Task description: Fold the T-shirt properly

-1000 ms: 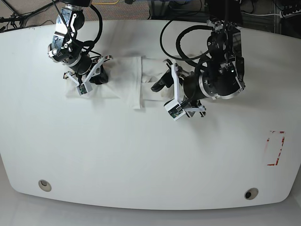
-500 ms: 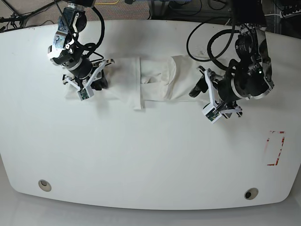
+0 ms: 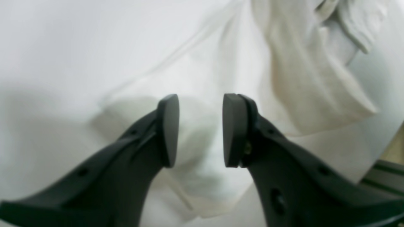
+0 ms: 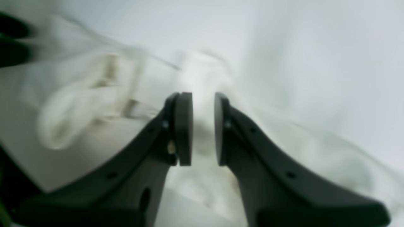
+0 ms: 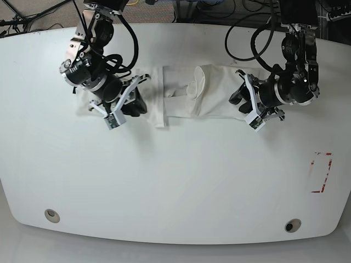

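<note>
Jaws of the left gripper (image 3: 197, 130) are held apart above the T-shirt (image 5: 214, 98); those of the right gripper (image 4: 203, 127) are parted narrowly, white cloth seen between them. No cloth is pinched. The shirt is spread on the table (image 5: 175, 186) between both bent arms.

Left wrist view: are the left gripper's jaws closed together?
No, the left gripper shows a clear gap between its pads, with the T-shirt visible through it.

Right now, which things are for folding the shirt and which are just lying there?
For the job: T-shirt, left gripper, right gripper.

Just there: red rectangle mark, two round holes in the table, cables.
</note>
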Available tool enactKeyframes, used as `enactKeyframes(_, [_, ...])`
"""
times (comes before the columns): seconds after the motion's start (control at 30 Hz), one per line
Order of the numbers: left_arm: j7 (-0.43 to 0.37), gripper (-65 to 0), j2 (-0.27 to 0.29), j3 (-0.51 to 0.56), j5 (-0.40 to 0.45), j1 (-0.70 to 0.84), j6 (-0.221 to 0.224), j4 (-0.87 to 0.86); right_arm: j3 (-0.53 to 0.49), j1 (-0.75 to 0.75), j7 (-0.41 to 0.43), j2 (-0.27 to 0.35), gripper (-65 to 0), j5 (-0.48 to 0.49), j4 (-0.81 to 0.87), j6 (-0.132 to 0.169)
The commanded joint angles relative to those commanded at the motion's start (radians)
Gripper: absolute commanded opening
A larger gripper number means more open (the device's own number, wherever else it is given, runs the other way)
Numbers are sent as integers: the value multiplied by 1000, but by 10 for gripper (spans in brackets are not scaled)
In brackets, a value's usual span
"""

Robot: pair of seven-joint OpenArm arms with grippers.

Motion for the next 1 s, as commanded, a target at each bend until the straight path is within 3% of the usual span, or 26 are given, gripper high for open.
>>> enactKeyframes(0.1, [-38, -550, 0, 5, 17, -3, -2, -43, -49, 0, 0, -41, -533, -26, 0, 0])
enactKeyframes(0.23, [-69, -553, -2, 3, 18, -5, -2, -84, -137, 0, 2, -63, -533, -61, 0, 0])
enactKeyframes(0.53, [-68, -553, -23, 2, 14, 0, -2, -98, -359, 8, 40, -64, -533, -206, -35, 0])
enactKeyframes(1.0, [-66, -553, -26, 2, 12, 0, -2, -97, -465, 35, 147, -64, -533, -328, -235, 0])
